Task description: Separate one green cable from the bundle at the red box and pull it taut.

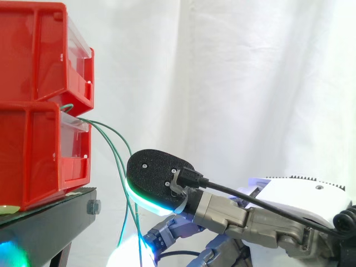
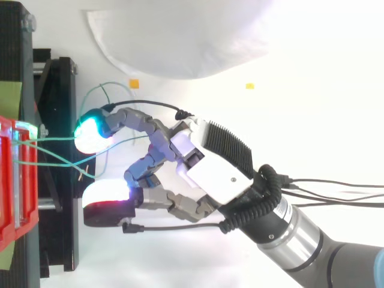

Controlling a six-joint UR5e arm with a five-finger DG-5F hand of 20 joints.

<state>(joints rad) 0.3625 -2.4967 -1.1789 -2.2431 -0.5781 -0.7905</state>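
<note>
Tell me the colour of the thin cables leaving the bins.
The cables are green, clearest in the side view.

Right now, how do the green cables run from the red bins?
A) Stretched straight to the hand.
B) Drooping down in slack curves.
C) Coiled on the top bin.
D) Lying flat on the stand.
B: the green cables leave the red bins and curve downward, hanging slack.

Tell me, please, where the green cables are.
Side view, left: the green cables emerge between the stacked red bins and droop beside the robot hand.
</note>
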